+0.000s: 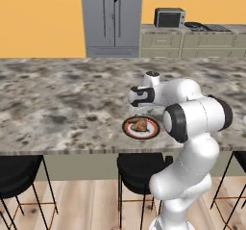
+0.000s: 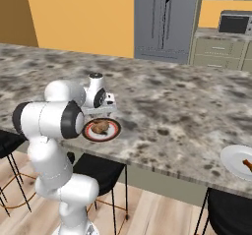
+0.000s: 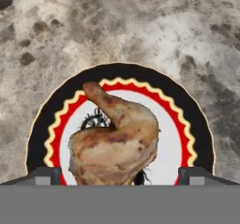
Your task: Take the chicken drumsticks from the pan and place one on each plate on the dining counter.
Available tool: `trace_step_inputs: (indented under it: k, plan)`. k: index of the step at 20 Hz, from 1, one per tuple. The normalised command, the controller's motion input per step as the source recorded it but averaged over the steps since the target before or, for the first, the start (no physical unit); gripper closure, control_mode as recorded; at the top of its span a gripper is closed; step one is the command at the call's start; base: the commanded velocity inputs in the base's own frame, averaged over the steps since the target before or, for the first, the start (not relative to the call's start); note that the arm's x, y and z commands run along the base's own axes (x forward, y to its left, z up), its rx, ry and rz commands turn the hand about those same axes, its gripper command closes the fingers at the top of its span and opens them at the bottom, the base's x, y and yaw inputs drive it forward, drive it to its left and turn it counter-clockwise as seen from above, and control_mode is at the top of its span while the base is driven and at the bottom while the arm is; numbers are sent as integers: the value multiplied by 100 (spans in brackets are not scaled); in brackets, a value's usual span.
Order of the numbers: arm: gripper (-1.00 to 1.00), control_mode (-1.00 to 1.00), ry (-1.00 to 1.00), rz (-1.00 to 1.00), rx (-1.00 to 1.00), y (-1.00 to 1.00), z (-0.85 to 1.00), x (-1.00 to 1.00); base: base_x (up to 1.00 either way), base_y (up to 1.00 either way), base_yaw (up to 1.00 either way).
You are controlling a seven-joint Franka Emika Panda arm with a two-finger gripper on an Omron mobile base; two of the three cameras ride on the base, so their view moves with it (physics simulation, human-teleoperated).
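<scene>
Speckled granite counter held a red-rimmed plate with a chicken drumstick. Gripper hung open above it. Meat looked greasy; the thin bone end seemed best to grab.

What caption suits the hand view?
Open gripper above a chicken drumstick lying on a red-rimmed plate.

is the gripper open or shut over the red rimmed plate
Open: in the hand view the gripper jaws stand wide apart either side of the drumstick lying on the plate.

Orange wall, grey fridge
</scene>
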Motion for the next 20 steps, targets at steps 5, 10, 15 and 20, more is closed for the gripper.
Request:
trace_step_inputs:
  k: [5, 10, 15, 20]
  plan:
    - [-100, -100, 16, -13, 0, -17, 48, -87, 0, 0, 0]
    - [-100, -100, 0, -12, 1, -15, 34, -100, 0, 0, 0]
    - [-100, -100, -5, -6, 1, -5, 30, -100, 0, 0, 0]
    - [-100, -100, -13, 0, 1, 0, 23, -100, 0, 0, 0]
